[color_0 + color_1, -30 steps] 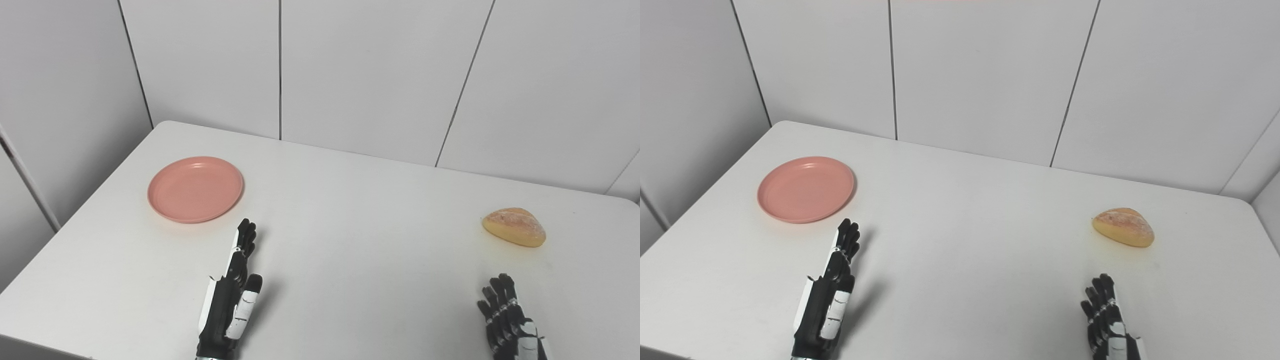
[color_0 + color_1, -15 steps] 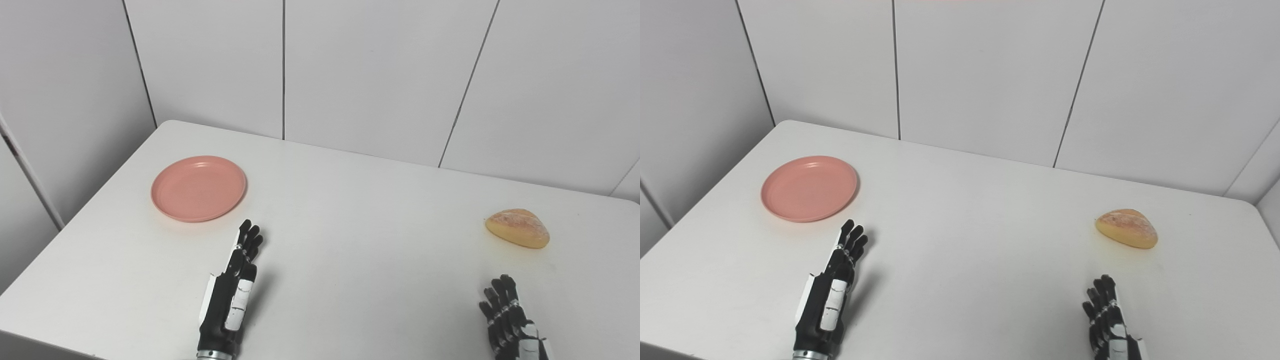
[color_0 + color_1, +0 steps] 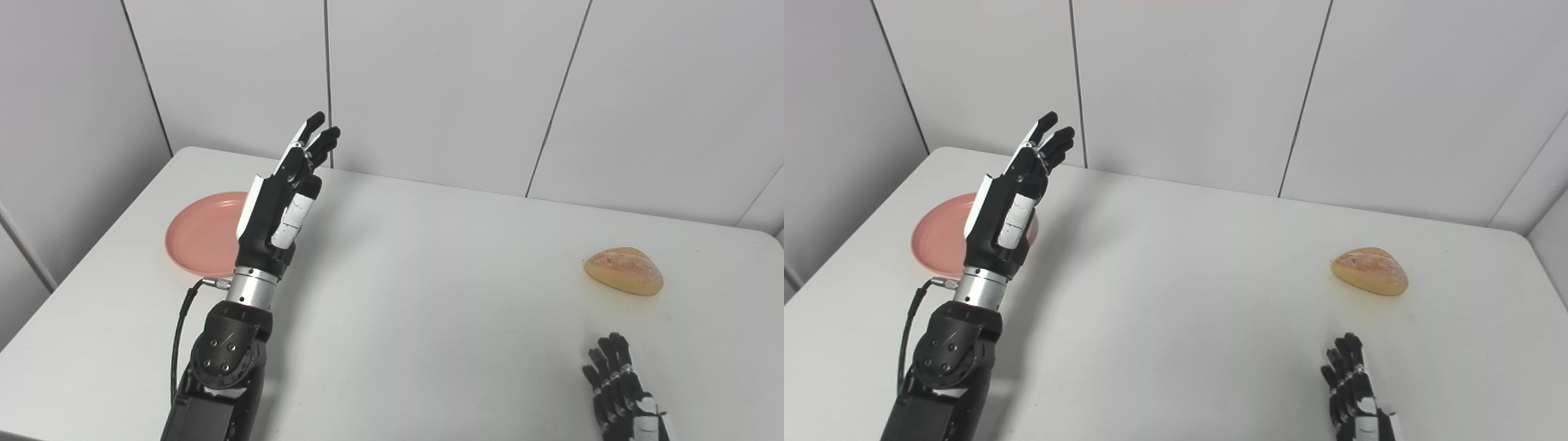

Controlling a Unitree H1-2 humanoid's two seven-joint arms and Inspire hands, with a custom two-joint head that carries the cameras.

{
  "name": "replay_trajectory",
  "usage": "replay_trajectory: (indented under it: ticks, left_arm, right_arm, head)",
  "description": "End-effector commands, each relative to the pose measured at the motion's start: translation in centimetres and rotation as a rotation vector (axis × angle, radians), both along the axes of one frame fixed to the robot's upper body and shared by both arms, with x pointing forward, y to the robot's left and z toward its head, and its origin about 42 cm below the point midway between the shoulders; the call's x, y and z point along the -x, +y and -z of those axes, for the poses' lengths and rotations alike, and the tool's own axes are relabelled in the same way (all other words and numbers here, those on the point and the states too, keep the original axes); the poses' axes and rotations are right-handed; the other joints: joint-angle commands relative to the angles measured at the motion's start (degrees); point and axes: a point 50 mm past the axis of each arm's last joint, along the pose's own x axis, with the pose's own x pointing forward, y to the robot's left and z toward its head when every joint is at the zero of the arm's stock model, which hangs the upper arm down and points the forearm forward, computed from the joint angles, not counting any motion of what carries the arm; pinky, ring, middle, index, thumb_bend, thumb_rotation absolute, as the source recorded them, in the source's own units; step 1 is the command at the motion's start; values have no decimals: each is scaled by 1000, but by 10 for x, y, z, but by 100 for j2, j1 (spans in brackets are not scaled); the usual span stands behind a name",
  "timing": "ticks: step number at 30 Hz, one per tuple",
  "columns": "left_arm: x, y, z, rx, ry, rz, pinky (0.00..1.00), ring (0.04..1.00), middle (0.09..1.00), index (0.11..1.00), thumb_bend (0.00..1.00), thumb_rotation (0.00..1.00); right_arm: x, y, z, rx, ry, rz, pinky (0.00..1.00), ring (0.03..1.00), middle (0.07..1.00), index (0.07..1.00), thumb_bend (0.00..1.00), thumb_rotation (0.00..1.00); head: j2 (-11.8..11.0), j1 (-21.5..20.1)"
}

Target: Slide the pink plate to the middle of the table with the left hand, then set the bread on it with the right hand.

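The pink plate point(image 3: 199, 239) lies flat near the table's far left, its right part hidden behind my left arm. My left hand point(image 3: 285, 196) is raised well above the table, fingers nearly straight, holding nothing; it hovers over the plate's right edge. The bread point(image 3: 623, 271), a golden oval roll, rests at the right side of the table. My right hand point(image 3: 621, 389) lies low at the bottom right, nearer me than the bread and apart from it, fingers spread and empty.
The white table point(image 3: 429, 294) is bounded by grey wall panels point(image 3: 441, 86) along its far edge and left side. Its left edge runs close beside the plate.
My left arm has lifted off the table and swung forward and up, now hiding part of the plate. The camera has shifted slightly. The right hand and bread have stayed in place.
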Motion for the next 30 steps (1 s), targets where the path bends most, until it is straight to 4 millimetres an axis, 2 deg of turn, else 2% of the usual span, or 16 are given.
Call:
replay_trajectory:
  ticks: [1,4,8,15,19,30]
  left_arm:
    - [-4,13,-24,-5,-99,-10,952,906,886,912,1000,873]
    - [-10,24,-39,-7,-119,-14,974,919,893,909,1000,880]
    - [-19,46,-59,-30,-148,-31,934,914,912,937,999,868]
    - [-45,87,-81,-35,-162,-107,918,916,910,939,1000,851]
    - [-60,107,-85,-50,-152,-126,916,917,912,935,1000,845]
    - [-90,152,-81,-109,-100,-178,908,925,915,934,1000,849]
  right_arm:
    - [-3,-9,4,21,13,17,1000,1000,1000,1000,810,1000]
    - [-4,-10,5,27,11,17,1000,1000,1000,1000,808,1000]
    - [-3,-9,4,28,5,23,1000,1000,1000,1000,801,1000]
    - [-3,-10,5,32,7,25,1000,1000,1000,1000,803,1000]
    - [-3,-10,5,26,10,25,1000,1000,1000,997,806,1000]
    - [-2,-9,5,28,10,32,1000,1000,999,982,794,1000]
  head:
    - [10,6]
    - [23,25]
    - [59,10]
    - [73,17]
    - [86,6]
    - [96,3]
